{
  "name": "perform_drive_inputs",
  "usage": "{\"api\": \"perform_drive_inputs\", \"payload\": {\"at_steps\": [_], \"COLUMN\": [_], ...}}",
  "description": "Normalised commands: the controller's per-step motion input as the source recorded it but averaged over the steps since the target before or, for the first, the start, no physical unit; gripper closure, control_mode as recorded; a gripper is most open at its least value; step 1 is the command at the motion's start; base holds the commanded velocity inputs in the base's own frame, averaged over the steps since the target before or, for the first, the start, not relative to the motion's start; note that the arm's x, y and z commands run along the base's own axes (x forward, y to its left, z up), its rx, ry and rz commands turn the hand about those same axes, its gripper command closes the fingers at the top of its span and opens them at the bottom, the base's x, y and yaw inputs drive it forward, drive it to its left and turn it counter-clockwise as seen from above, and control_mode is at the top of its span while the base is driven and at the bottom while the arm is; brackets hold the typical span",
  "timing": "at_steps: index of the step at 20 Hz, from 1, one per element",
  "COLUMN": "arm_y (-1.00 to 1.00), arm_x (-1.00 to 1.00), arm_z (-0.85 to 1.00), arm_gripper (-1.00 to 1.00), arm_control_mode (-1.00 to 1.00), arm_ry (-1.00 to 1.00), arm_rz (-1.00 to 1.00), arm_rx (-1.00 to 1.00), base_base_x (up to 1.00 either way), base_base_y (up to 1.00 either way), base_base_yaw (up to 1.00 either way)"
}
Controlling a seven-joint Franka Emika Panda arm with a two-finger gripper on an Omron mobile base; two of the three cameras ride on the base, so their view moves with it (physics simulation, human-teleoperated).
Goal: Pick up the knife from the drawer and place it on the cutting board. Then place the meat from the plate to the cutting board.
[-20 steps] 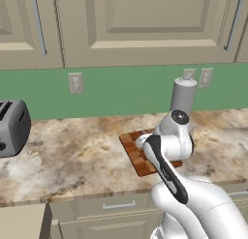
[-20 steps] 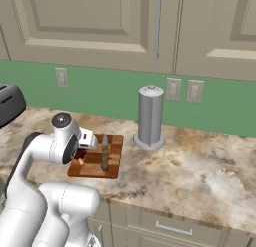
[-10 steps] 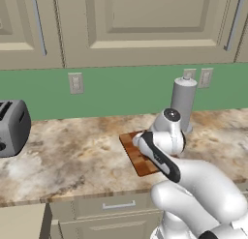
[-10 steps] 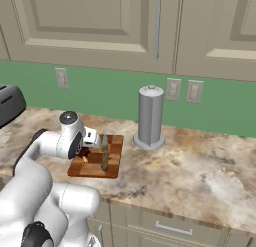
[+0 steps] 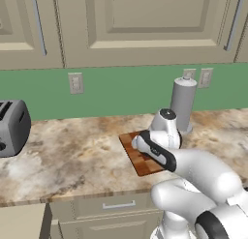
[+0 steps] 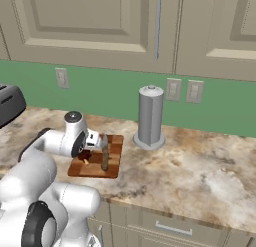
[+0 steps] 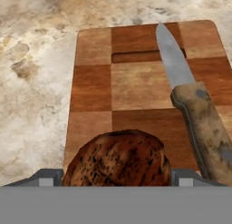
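Observation:
The checkered wooden cutting board (image 7: 136, 87) lies on the marble counter, and it also shows from the base cameras (image 5: 140, 163) (image 6: 115, 146). The knife (image 7: 186, 89) rests along the board's right side, brown handle toward me, grey blade pointing away (image 6: 105, 153). My gripper (image 7: 117, 177) hangs low over the board's near end (image 6: 92, 150). It is shut on the meat (image 7: 118, 159), a dark reddish-brown lump that fills the gap between the fingertips (image 7: 186, 177). Whether the meat (image 6: 86, 155) touches the board I cannot tell. The plate is out of view.
A tall grey cylinder (image 5: 183, 103) (image 6: 150, 116) stands just behind and right of the board. A toaster (image 5: 12, 126) (image 6: 10, 103) sits far left. Shut beige drawer fronts with silver handles (image 5: 117, 204) (image 6: 172, 227) run below the counter edge. Bare counter stretches to the right (image 6: 210, 171).
The arm's elbow and upper links have swung down and away from the cameras. The gripper has stayed over the board's near end with the meat between its fingers. The knife has not moved.

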Motion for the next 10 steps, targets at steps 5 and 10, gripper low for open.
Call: {"api": "perform_drive_inputs", "payload": {"at_steps": [5,10], "arm_y": [0.0,0.0], "arm_x": [0.03,0.06], "arm_z": [-0.29,-0.37], "arm_gripper": [1.0,1.0], "arm_control_mode": [-1.0,-1.0], "arm_ry": [0.02,0.0], "arm_rz": [0.0,0.0], "arm_rx": [0.0,0.0], "base_base_x": [0.0,0.0], "base_base_y": [0.0,0.0], "base_base_yaw": [0.0,0.0]}}
